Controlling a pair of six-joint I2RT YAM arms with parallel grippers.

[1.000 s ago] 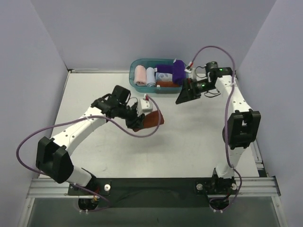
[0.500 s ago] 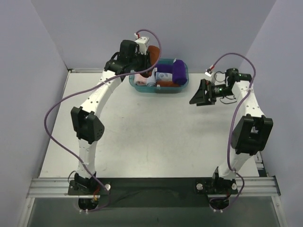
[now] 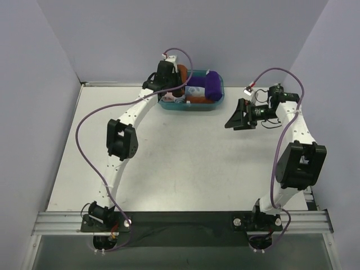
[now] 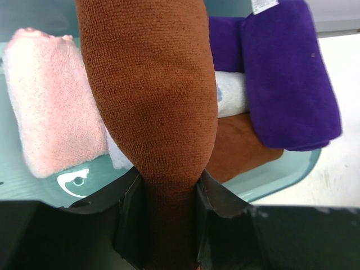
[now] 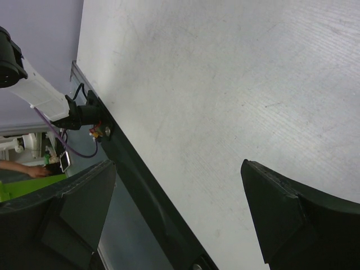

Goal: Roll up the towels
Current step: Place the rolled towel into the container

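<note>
A rolled rust-brown towel [image 4: 152, 84] fills the left wrist view, and my left gripper [image 4: 169, 219] is shut on its lower end. It hangs over the teal basket [image 4: 281, 174] at the back of the table. From above, the left gripper [image 3: 172, 84] sits at the basket's left half, with the brown towel [image 3: 182, 76] beside it. A rolled deep purple towel [image 4: 287, 73] lies at the basket's right end [image 3: 212, 85]. More rust-brown cloth [image 4: 242, 146] lies under it. My right gripper [image 3: 236, 118] hovers open over bare table, right of the basket, with nothing between its fingers [image 5: 281, 219].
A pink rolled cloth [image 4: 50, 95] and a white cloth [image 4: 230, 93] lie in the basket beside the towels. The right wrist view shows the white tabletop [image 5: 225, 84] and the dark rail [image 5: 140, 185] at its near edge. Grey walls close the table's sides and back.
My left arm swung from the middle of the table out to the basket at the back, carrying the brown towel. The right gripper drew away from the basket toward the right, still open.
</note>
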